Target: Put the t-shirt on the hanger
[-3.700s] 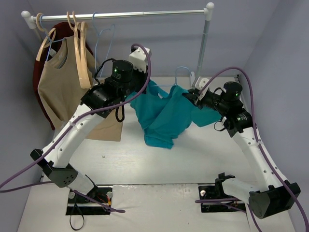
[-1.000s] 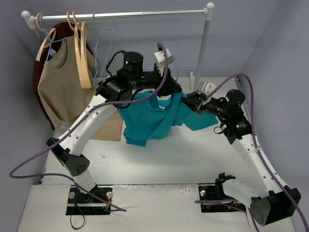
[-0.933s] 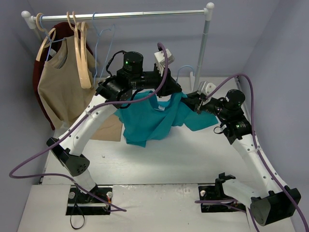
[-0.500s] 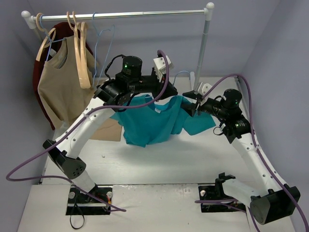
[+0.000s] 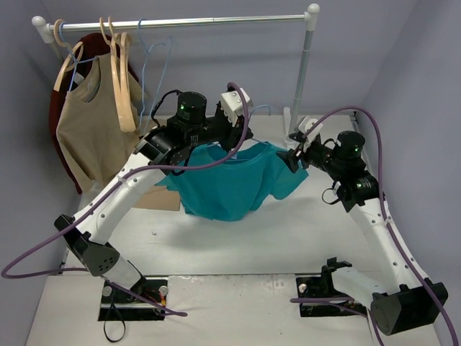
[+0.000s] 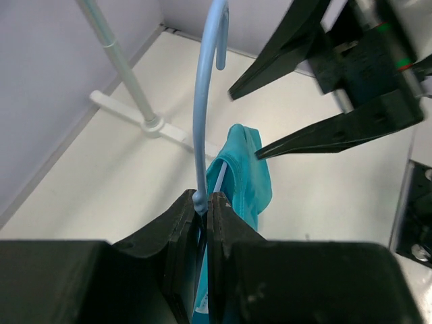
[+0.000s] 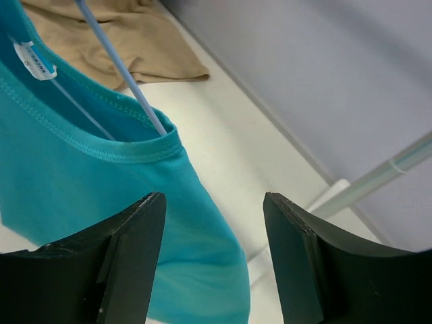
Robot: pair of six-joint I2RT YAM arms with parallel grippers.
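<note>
The teal t-shirt [image 5: 230, 184] hangs spread out above the table, its collar [image 7: 108, 152] up. A thin light-blue hanger [image 6: 204, 88] runs in through the neck opening, and its wire [image 7: 121, 67] shows above the collar. My left gripper [image 5: 240, 135] is shut on the hanger's neck just under the hook, with the pads [image 6: 217, 209] pinching the wire. My right gripper [image 5: 294, 157] stands open beside the shirt's right shoulder. Its fingers [image 7: 138, 236] are spread wide, and the cloth lies beyond them, not between them.
A clothes rail [image 5: 180, 23] crosses the back, with its upright [image 5: 304, 68] at the right. On it hang a tan sleeveless top [image 5: 90, 122], wooden hangers [image 5: 122, 79], spare blue wire hangers [image 5: 155, 58] and a dark red garment [image 5: 57, 108]. A tan cloth [image 5: 162, 196] lies on the table.
My right gripper has opened and let go of the shirt's right side. The left arm carried hanger and shirt a little leftward, and the shirt now hangs wider.
</note>
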